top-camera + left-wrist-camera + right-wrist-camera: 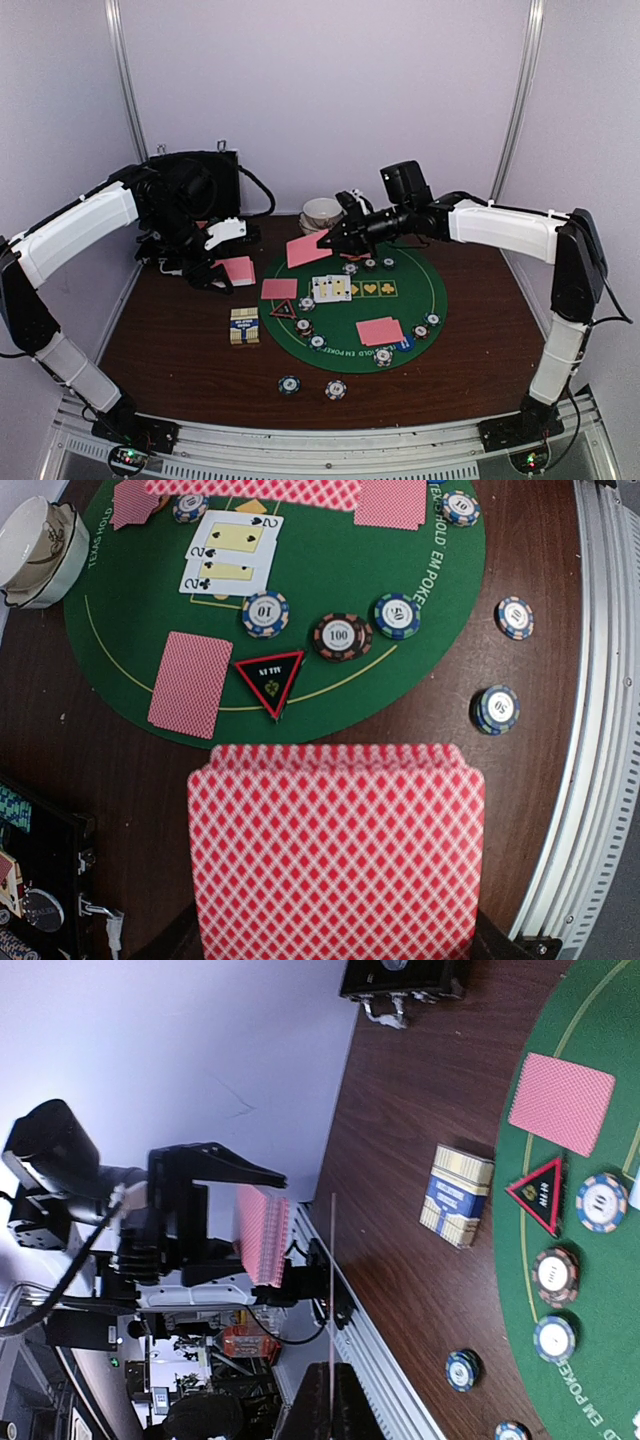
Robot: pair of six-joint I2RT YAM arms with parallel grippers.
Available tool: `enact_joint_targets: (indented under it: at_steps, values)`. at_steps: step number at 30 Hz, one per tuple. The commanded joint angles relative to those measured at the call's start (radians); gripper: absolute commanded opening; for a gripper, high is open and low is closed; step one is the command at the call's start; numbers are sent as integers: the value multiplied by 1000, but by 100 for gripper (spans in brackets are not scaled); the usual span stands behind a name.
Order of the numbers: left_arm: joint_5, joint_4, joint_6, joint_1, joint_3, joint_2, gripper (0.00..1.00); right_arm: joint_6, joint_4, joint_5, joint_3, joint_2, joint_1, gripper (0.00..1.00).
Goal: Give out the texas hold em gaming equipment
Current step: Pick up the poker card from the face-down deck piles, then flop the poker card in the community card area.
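White walls (330,90) close in a dark brown table (170,350). A round green mat (400,295) covers its middle, spreading beneath the right gripper (328,240) and on toward the arm bases. A black hard case (195,190) sits behind the left gripper (218,268), against the back wall. A white bowl (322,212) stands just behind the right gripper, off the mat's far edge.

The left gripper is clamped on a stack of pink-backed cards (335,850). The stack fills the near part of its wrist view and hides almost all of the fingers. This gripper hangs over bare wood beside the mat's left rim. The right gripper's jaws are together on the edge of a single pink-backed card (306,251), held tilted above the mat's far-left rim. Its own wrist camera sees that card edge-on as a thin line.

A card box (244,326) rests on the wood on the base side of the left gripper, just beside the mat. Overlapping face-up cards (331,288) lie on the mat, a little to the base side of the right gripper. A face-down card (279,289) lies beside them, toward the left gripper. A pair of overlapping face-down cards (380,331) lies further toward the bases.

A red-rimmed triangle marker (283,308) lies at the mat's edge, between the first face-down card and the card box. Striped chips (306,303) follow the mat's near arc from the marker. Two loose chips (335,388) lie off the mat, well apart from both grippers.
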Motion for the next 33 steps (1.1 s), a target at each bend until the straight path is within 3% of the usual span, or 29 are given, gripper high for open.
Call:
enact_joint_targets:
  at_steps: [1, 4, 7, 11, 16, 26, 33]
  values:
    - [1, 16, 2, 7, 12, -16, 0, -306, -349, 108, 77, -45, -20, 0]
    - [1, 16, 1, 7, 10, -20, 0, -548, -691, 360, 210, -13, -19, 0]
    - [2, 16, 0, 7, 13, -18, 0, -692, -819, 650, 272, 3, 2, 0]
    - [-2, 17, -1, 7, 13, -17, 0, -843, -856, 1023, 310, 38, 71, 0]
    - [-8, 17, -1, 7, 12, -18, 0, -1034, -761, 1399, 289, 117, 193, 0]
    - [-6, 17, 0, 7, 12, -16, 0, -1302, -418, 1711, 183, 311, 279, 0]
    - [-11, 17, 2, 7, 10, -16, 0, -1397, -281, 1762, 166, 409, 306, 0]
